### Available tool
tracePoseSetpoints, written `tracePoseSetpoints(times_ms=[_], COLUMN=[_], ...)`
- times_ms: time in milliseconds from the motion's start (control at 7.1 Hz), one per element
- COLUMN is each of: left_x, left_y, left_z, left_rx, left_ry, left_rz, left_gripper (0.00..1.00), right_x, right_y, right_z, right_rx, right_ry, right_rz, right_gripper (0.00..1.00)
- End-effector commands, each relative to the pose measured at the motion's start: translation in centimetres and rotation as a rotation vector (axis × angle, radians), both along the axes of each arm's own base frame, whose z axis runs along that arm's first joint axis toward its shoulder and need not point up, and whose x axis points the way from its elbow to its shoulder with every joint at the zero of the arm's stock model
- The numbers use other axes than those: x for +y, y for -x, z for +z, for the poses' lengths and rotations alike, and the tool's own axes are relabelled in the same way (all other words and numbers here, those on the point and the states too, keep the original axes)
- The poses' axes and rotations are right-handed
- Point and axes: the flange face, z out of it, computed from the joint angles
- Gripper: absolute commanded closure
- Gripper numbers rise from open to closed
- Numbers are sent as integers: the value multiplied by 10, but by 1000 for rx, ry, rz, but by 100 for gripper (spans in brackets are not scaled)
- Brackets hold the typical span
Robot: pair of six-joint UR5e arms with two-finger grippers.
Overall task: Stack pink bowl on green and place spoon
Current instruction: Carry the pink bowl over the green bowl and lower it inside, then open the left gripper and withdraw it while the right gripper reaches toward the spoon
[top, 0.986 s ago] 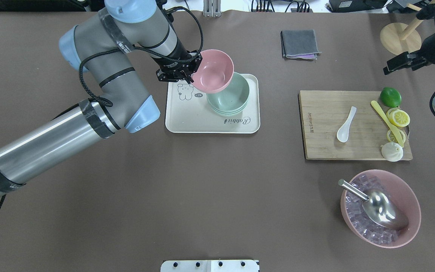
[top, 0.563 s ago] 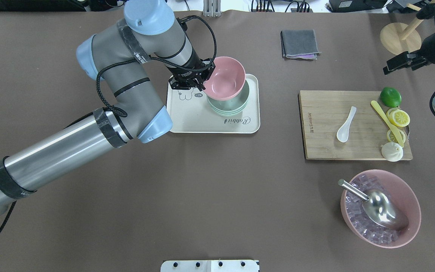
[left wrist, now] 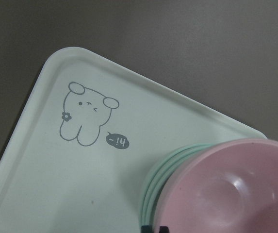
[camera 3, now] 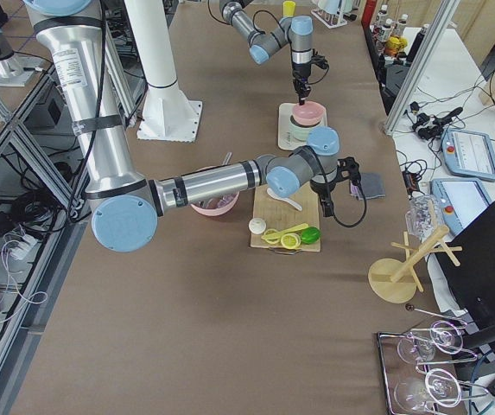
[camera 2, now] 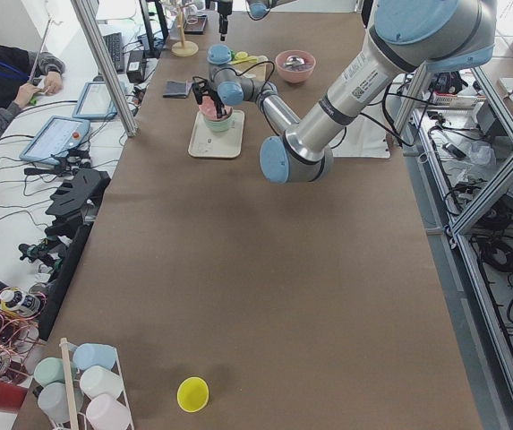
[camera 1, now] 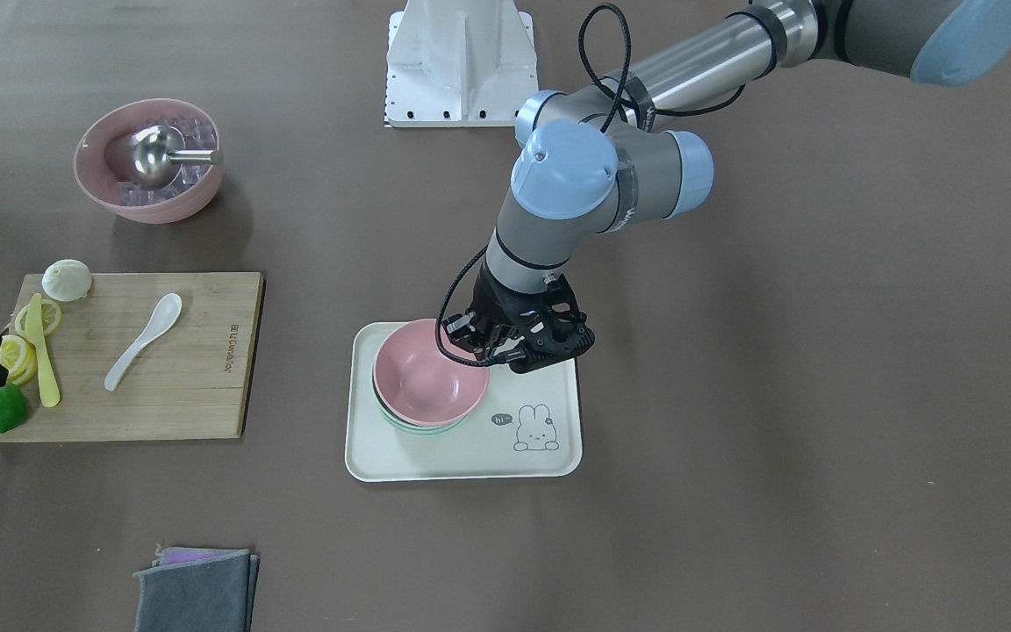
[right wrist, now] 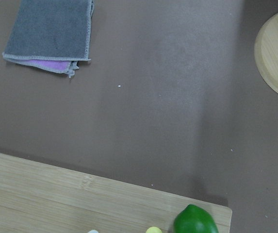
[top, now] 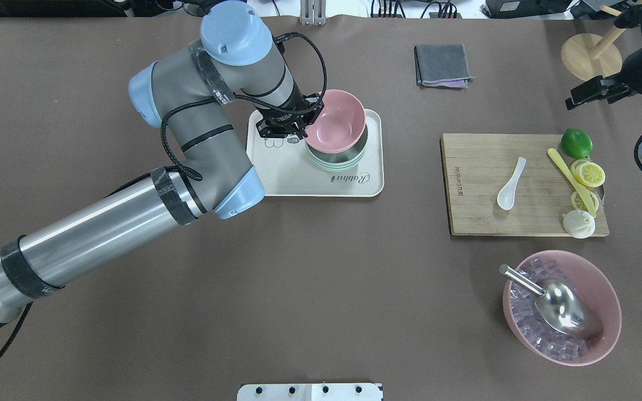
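Observation:
The pink bowl [top: 336,120] sits in a stack of green bowls [top: 334,162] on the cream rabbit tray [top: 310,184]. My left gripper [top: 304,127] is shut on the pink bowl's left rim. The front-facing view shows the pink bowl [camera 1: 426,377] nested over the green rims [camera 1: 418,429]. In the left wrist view the pink bowl [left wrist: 236,189] covers the green bowls [left wrist: 153,189]. The white spoon [top: 510,184] lies on the wooden cutting board [top: 477,211], far from both grippers. My right gripper [top: 574,100] hovers at the far right; it is wide open.
On the board lie a lime [top: 576,143], lemon slices [top: 588,174], a yellow knife [top: 569,178] and a white bun [top: 578,224]. A pink bowl of ice with a metal scoop [top: 560,312] stands front right. A grey cloth [top: 442,65] and a wooden stand [top: 583,55] lie at the back.
My left gripper has carried the pink bowl right and down, from tilted above the tray's back edge to nested in the green bowls. The right arm has not moved.

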Motion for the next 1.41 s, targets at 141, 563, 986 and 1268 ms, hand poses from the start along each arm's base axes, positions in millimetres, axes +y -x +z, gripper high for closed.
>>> tracePoseSetpoints(times_ms=[141, 563, 986, 1268], left_x=[6, 6, 6, 7], left_y=[-12, -14, -14, -13], left_z=[6, 7, 7, 7], left_rx=[-21, -23, -23, -17], left_ry=[-7, -7, -9, -19], left_rz=[-7, -5, -6, -1], left_gripper=[100, 100, 100, 48], right_x=[0, 0, 0, -1], right_y=[0, 0, 1, 2], right_z=[1, 2, 3, 3], right_rx=[1, 1, 2, 2], right_ry=[2, 4, 5, 5], right_rz=[0, 0, -2, -3], right_gripper=[0, 0, 0, 0])
